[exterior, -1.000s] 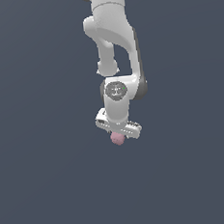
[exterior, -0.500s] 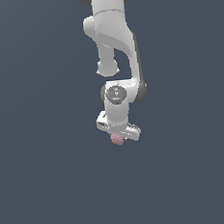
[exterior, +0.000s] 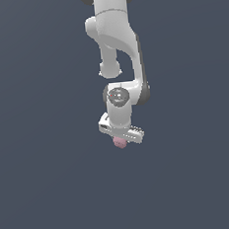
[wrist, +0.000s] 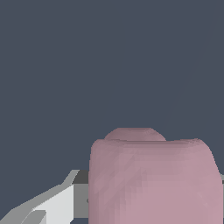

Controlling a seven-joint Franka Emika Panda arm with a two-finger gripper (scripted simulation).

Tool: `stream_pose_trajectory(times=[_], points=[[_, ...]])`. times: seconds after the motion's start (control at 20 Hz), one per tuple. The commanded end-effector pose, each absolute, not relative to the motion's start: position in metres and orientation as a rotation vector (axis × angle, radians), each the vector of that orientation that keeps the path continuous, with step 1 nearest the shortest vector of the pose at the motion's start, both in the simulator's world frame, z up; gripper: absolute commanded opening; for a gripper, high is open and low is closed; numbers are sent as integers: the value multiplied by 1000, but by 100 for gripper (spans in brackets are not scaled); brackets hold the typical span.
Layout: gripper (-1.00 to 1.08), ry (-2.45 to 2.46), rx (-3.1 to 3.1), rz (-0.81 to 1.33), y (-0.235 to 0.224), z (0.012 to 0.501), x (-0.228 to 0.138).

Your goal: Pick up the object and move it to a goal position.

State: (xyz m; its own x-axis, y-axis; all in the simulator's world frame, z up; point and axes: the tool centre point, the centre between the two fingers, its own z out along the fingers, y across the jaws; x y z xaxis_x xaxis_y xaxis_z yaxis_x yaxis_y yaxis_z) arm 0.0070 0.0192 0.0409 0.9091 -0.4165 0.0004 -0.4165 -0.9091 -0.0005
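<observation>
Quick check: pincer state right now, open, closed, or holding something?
Pincer: closed on the pink block, which still rests on the ground.

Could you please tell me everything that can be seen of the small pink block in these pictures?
The pink block is a small, matte, cube-like piece with rounded edges and no markings. In the exterior view it sits right under the white gripper, much smaller than it, with only its lower part showing and nothing but the dark plain background around it. In the wrist view it fills the near foreground, a grey-white finger right beside it. It looks held; the contact itself is hidden.
</observation>
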Motion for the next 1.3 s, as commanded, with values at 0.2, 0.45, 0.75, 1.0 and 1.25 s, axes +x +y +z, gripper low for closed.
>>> stream_pose_trajectory(times=[0.2, 0.45, 0.75, 1.0, 1.25], points=[[-100, 670, -3069, -2, 14, 55, 3], [-100, 670, -3069, -2, 5, 79, -6], [-100, 670, -3068, -1, -13, 124, -21], [-100, 670, -3068, -1, -31, 173, -37], [-100, 671, -3067, 0, -52, 226, -54]])
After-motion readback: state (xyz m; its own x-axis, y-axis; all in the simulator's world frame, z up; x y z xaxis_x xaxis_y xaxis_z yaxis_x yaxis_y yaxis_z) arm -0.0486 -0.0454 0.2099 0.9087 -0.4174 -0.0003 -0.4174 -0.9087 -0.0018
